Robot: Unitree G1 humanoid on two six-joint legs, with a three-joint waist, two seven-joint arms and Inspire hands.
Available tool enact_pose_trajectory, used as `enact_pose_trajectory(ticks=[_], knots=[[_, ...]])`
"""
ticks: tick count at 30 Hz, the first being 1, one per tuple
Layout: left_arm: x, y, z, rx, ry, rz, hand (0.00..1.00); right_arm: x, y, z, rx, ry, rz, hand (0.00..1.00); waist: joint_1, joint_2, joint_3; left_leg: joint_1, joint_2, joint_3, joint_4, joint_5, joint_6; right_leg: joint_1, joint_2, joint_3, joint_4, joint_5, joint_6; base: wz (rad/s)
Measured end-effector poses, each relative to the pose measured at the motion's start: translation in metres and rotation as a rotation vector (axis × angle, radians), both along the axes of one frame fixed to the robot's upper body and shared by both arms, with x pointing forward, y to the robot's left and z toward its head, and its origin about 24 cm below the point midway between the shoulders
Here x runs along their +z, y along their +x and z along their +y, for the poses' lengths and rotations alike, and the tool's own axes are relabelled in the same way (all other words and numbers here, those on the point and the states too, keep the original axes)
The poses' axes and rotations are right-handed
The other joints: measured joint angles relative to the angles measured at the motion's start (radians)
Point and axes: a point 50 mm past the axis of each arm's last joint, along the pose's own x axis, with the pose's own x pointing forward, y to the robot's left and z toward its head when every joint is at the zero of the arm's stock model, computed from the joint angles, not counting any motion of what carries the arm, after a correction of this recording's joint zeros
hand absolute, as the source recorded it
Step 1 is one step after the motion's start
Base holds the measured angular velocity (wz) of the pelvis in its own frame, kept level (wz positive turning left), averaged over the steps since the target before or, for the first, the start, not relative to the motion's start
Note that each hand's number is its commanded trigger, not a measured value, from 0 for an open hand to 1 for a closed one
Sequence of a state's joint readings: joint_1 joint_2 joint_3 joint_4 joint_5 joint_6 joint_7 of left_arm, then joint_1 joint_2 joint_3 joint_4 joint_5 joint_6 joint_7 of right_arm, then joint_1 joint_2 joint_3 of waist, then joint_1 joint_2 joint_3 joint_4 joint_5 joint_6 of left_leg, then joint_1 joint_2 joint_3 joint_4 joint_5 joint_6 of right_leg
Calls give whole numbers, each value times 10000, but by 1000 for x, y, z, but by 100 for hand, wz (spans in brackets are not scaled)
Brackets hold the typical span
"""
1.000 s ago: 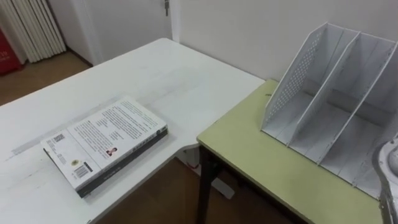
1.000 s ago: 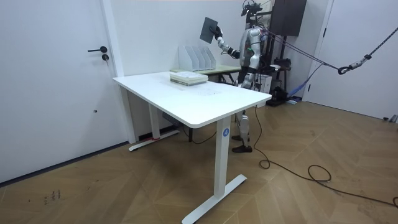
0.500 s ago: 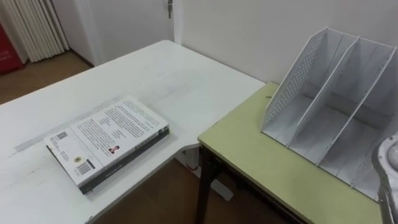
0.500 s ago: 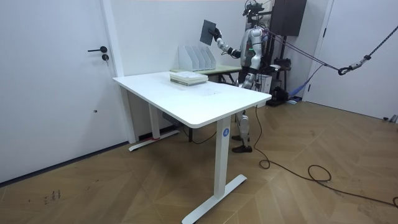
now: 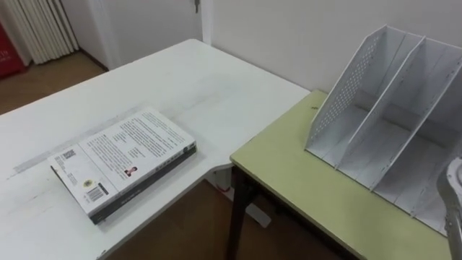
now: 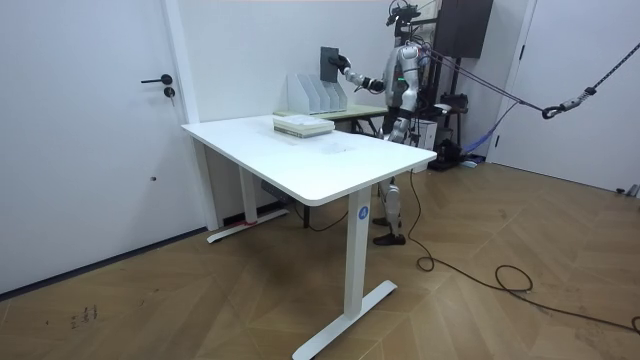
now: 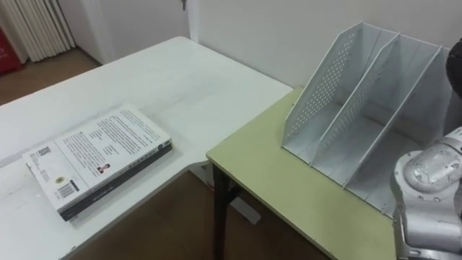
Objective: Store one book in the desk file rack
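White surface (image 5: 216, 87) butts against a green surface (image 5: 289, 173) by the wall, and your robot stands behind the green one. Change in the room view: the held book (image 6: 330, 62) was higher and tilted, now it is lower and upright. The right robot hand (image 6: 345, 66) is clamped on its edge, arm stretched out. The file rack (image 5: 382, 130) sits on the green surface, below that robot hand. Its slots show bare white walls and floors, and the held book is not yet in any slot. A flat book (image 5: 123, 170) lies on the white surface, well apart from the robot hand, to its left.
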State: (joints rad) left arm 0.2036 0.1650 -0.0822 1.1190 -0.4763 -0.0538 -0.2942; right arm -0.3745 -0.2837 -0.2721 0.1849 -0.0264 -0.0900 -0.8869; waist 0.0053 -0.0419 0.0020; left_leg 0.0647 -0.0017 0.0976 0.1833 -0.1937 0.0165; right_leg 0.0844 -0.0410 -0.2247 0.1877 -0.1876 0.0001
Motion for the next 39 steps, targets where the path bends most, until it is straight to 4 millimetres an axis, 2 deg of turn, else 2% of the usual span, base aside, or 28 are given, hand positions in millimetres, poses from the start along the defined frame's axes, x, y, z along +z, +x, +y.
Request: enact_pose_trajectory(ticks=[2,7,13,17,20,25,30,31,32,33,39], knots=[[0,0,0,-6,-7,18,0,-2,1,-1,166,255,72,100,-17,-35,18,-5,0,-7,0,0,0,-2,-2,-12,0,0,0,0],[1,1,2,-32,33,23,0,-17,5,-10,366,810,785,100,1,-132,-9,-17,-8,-37,39,0,0,14,-22,-58,21,1,1,1],[0,2,3,-40,-69,121,0,-29,10,-17,522,1081,1638,100,9,-121,-17,-75,-12,-120,112,1,3,9,-26,-78,31,2,0,1],[1,3,2,-91,-179,63,0,-29,12,-25,642,1170,1849,100,32,-119,-21,-99,-31,-147,138,6,10,22,-40,-133,19,1,1,5],[1,3,4,-47,-219,50,0,-27,22,-29,702,1582,1888,100,-16,-137,-14,-116,-37,-147,141,10,16,19,-47,-147,-4,1,1,0],[3,2,5,23,-321,2,0,-27,27,-45,642,2369,2419,100,1,-235,-32,-185,-49,-169,130,13,21,-13,-54,-176,-26,-1,4,1],[3,2,6,4,-323,118,0,-25,31,-51,740,2719,2586,100,-31,-233,-42,-197,-51,-208,127,13,21,-11,-61,-238,-23,-1,6,1],[3,2,7,15,-329,136,0,-25,32,-51,763,2737,2607,95,-34,-228,-45,-197,-50,-208,128,13,21,-11,-61,-245,-23,-1,6,0],[3,2,7,19,-341,158,0,-25,32,-51,786,2736,2616,64,-34,-223,-48,-197,-50,-208,129,13,21,-10,-62,-249,-21,-1,6,0],[3,2,7,22,-344,163,0,-25,32,-51,794,2736,2619,2,-34,-221,-49,-197,-50,-208,130,13,21,-10,-63,-250,-20,-1,6,0],[3,1,8,19,-356,274,0,-26,36,-52,923,2944,2784,0,-106,-232,-57,-193,-54,-211,153,24,37,3,-77,-256,9,2,6,0]])
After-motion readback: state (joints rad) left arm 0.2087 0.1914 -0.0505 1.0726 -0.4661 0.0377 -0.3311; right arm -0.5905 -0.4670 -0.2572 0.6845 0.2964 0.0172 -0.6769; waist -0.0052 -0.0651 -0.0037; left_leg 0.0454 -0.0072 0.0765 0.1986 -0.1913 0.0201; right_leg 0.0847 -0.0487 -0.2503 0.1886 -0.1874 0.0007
